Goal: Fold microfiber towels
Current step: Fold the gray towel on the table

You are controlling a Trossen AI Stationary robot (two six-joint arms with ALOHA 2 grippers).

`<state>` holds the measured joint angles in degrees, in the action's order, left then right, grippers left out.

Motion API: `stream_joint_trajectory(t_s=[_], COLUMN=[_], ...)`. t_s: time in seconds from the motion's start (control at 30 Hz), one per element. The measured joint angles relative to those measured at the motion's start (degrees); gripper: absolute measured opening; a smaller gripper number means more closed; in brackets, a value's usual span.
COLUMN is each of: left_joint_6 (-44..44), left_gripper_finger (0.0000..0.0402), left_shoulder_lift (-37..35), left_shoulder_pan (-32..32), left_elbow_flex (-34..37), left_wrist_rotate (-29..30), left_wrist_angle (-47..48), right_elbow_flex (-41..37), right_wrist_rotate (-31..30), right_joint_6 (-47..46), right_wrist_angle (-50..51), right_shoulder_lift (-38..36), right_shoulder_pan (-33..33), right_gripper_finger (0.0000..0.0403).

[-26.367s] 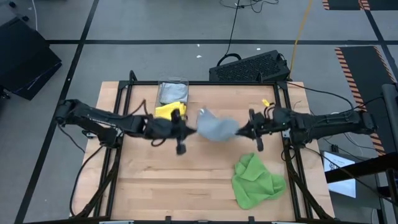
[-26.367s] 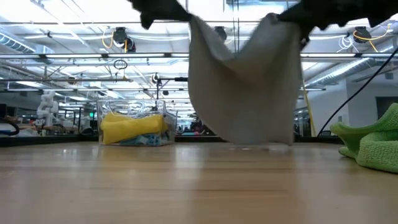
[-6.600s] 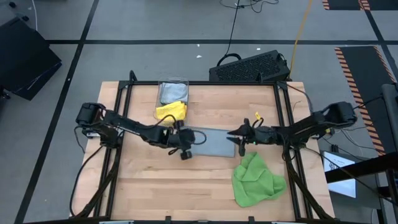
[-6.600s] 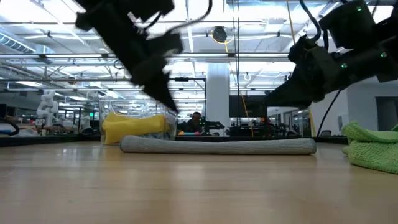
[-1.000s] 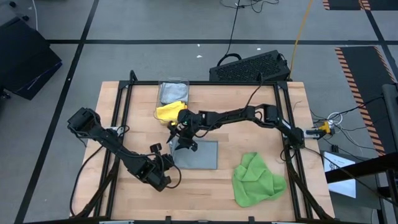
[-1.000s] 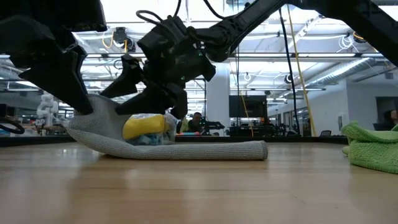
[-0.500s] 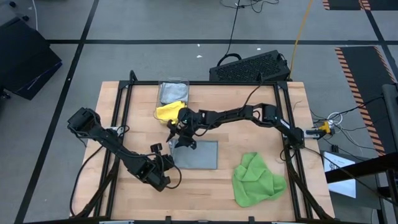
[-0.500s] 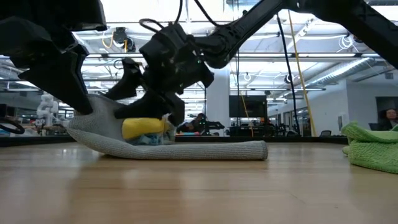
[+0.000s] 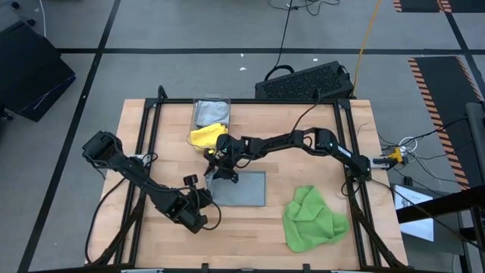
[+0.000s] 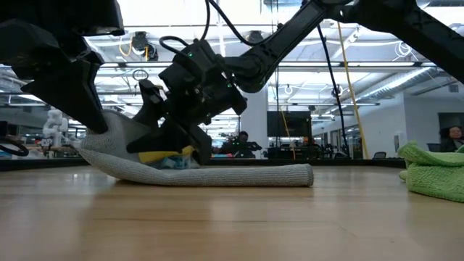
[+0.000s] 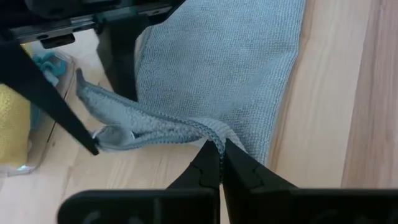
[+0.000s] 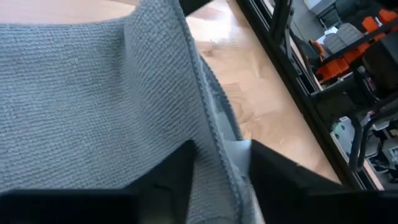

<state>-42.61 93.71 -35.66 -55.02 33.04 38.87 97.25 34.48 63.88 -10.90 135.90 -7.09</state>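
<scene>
Pinching the grey towel [image 9: 241, 188]'s left edge, left hand [image 11: 219, 163] clamped at the near corner, right hand [image 9: 220, 173] closing on the far; left hand holding still.

The folded grey knitted-looking microfiber cloth [image 11: 217, 68] is matt and nubbly between the left tool's [image 11: 221, 163] smooth dark plastic tips; beneath lies a pale, satin-finished wooden surface [image 11: 329, 112].

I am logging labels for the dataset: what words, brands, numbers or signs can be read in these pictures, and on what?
None can be read.
The grey towel, green towel and clear bin show no legible print.
Signs in the room behind the table are too blurred to read.
</scene>
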Motion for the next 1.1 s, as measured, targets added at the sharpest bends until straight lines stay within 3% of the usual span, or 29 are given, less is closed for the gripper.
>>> stream_joint_trajectory(t_s=[0.17,0.23,0.4,0.6,0.8,0.97,1.1], left_joint_6=[0.1,0.1,-1.0,-1.3,0.9,7.1,13.0], left_gripper_finger=[0.0001,0.0001,0.0001,0.0004,0.0002,0.0009,0.0004], left_shoulder_lift=[0.0,0.0,0.0,0.0,0.0,0.0,0.0], left_shoulder_pan=[0.0,0.0,-0.5,-0.8,0.7,2.7,3.8], left_elbow_flex=[0.0,0.0,0.0,0.0,0.0,-0.1,-0.2], left_wrist_rotate=[0.0,0.0,0.0,0.5,8.7,14.4,15.9], left_wrist_angle=[0.1,0.6,3.5,9.5,13.9,10.5,0.5], right_elbow_flex=[0.0,0.0,0.0,0.0,-0.1,-3.9,-11.1], right_wrist_rotate=[-1.8,-3.3,-8.0,-20.8,-32.5,-42.0,-43.2], right_joint_6=[-0.1,-0.3,-3.3,-10.7,-23.6,-28.7,-31.7], right_wrist_angle=[0.0,0.1,7.1,24.1,39.6,44.0,43.4], right_shoulder_lift=[0.0,0.0,-2.4,-10.2,-18.2,-24.4,-30.8], right_shoulder_pan=[-0.2,-0.2,0.1,2.4,5.8,8.6,9.1], right_gripper_finger=[0.0034,0.001,0.0005,0.0003,0.0002,0.0001,0.0001])
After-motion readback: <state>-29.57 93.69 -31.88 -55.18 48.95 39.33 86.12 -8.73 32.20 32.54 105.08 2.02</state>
